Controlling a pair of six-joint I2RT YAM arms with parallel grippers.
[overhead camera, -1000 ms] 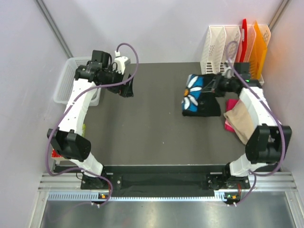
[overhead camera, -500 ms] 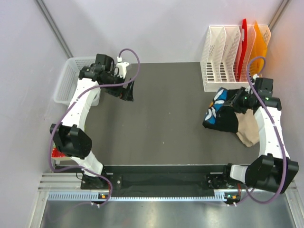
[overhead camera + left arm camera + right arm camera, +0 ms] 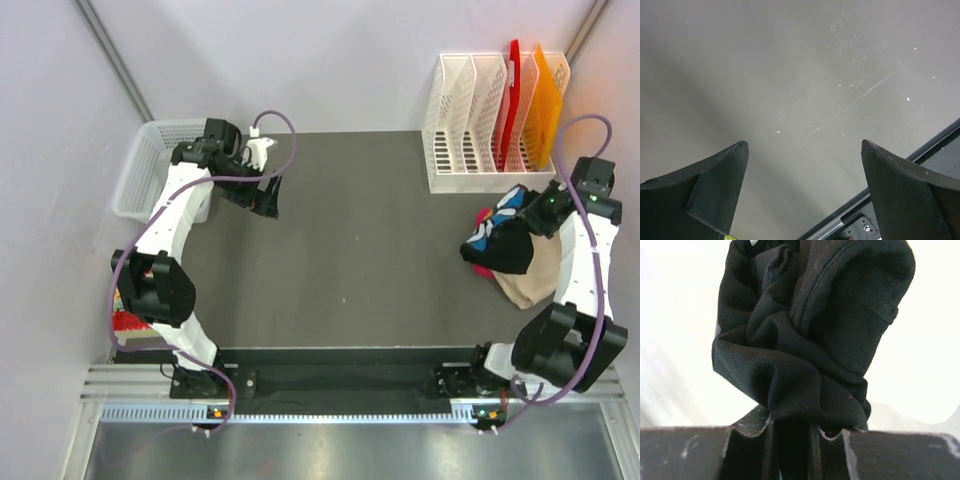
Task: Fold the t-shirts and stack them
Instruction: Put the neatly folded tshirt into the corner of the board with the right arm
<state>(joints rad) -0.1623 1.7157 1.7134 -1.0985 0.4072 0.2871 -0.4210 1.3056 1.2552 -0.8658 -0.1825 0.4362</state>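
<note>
Dark table [image 3: 350, 250] — right jaws pinch black t-shirt [image 3: 505, 255] (daisy-printed).

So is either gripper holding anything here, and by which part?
The right gripper pinches the black t-shirt by a bunched fold; the left gripper is open and empty.

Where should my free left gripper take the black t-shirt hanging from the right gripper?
Probably the loose drooping end of the black t-shirt, the end toward the middle of the table, approached from the left. The right gripper pinches a bunched fold at the other end, so this end seems to hang free over the tan shirt.
</note>
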